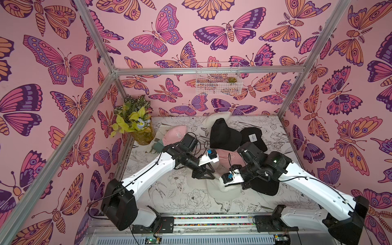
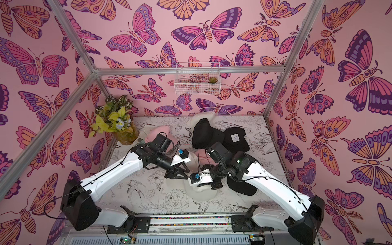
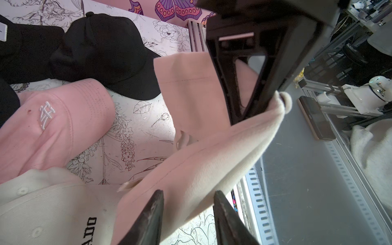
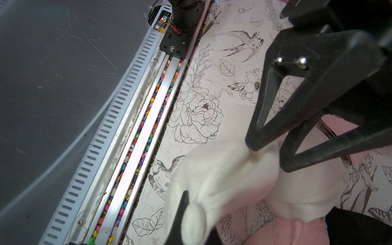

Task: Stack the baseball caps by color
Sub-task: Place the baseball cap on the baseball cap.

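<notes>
Near the middle of the front edge of the bench (image 1: 161, 197), a lettered cream cap (image 3: 48, 203) lies crown up. A second cream cap (image 3: 201, 165) hangs in the air just above it, between the two arms. The right end effector (image 4: 196, 216) is clamped on the raised cap's crown, close to the top button, so the cloth droops from the pinch. The left end effector (image 3: 188, 192) has its jaws apart with the cap's other edge lying between them. Whether they touch the cloth I cannot tell, as the wrist view is too close and oblique. Two holds on a floppy cap would, I judge, keep it spread so that it settles squarely over the lettered one, like on like.

Toward the front right corner a black cap (image 1: 269, 187) lies partly under the right arm. At mid-bench a pink cap (image 3: 55, 127) sits just beyond the cream pair, logo up. Further back a plain black cap (image 1: 223, 135) and a patched black cap (image 1: 253, 137) rest touching, a loose start on that colour. A third cream cap (image 1: 214, 119) peeps from beneath the plain black cap at the far edge. A second pink cap (image 1: 175, 133) lies near the potted plant (image 1: 133, 125) in the far left corner.
</notes>
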`<action>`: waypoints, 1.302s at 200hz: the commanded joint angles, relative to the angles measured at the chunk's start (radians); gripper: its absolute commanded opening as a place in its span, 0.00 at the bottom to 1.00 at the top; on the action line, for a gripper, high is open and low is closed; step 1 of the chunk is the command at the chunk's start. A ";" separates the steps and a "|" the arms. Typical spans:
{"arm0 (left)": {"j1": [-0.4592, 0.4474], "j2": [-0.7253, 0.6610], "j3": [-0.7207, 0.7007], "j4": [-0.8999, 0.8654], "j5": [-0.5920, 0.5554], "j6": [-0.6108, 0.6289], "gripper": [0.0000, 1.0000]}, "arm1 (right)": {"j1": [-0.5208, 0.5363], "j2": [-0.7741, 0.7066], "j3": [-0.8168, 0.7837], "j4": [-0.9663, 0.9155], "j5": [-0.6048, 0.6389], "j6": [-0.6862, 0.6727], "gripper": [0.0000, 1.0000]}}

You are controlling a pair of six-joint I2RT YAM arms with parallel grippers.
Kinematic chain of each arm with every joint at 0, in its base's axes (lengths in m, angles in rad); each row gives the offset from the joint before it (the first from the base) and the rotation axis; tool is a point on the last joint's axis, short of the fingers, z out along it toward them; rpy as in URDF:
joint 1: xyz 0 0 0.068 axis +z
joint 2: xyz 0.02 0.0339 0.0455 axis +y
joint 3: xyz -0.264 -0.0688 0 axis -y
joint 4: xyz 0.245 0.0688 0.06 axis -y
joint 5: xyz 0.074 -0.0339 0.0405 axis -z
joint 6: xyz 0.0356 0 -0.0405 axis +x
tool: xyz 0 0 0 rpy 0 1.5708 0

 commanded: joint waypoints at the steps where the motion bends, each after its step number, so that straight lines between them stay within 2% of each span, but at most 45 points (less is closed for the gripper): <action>1: 0.008 0.035 0.027 -0.026 0.022 0.023 0.40 | 0.007 -0.017 0.030 -0.023 -0.012 -0.025 0.00; 54: 0.008 0.059 0.041 -0.056 0.085 0.034 0.39 | 0.007 -0.006 0.021 0.028 0.004 0.006 0.00; 61: 0.008 0.045 0.034 -0.064 0.089 0.048 0.32 | 0.008 -0.008 0.019 0.038 0.012 0.022 0.00; 75: 0.015 0.012 0.016 -0.067 0.098 0.066 0.10 | 0.008 -0.011 0.018 0.038 0.023 0.035 0.00; 86: 0.027 -0.015 0.005 -0.066 0.109 0.071 0.00 | 0.006 -0.014 0.017 0.041 0.024 0.050 0.01; 132: 0.125 -0.116 -0.009 -0.065 0.226 0.064 0.00 | -0.025 -0.025 -0.022 0.044 -0.043 0.102 0.11; 173: 0.180 -0.124 -0.003 -0.065 0.274 0.036 0.00 | -0.074 -0.031 -0.044 0.004 -0.137 0.072 0.26; 194: 0.196 -0.121 0.012 -0.064 0.323 0.030 0.00 | -0.082 -0.028 -0.062 0.012 -0.131 0.047 0.35; 226: 0.215 -0.129 0.013 -0.064 0.332 0.028 0.00 | -0.093 -0.025 -0.095 0.038 -0.124 0.018 0.37; 260: 0.226 -0.142 0.001 -0.063 0.337 0.036 0.00 | -0.159 -0.038 -0.161 0.063 -0.185 0.000 0.41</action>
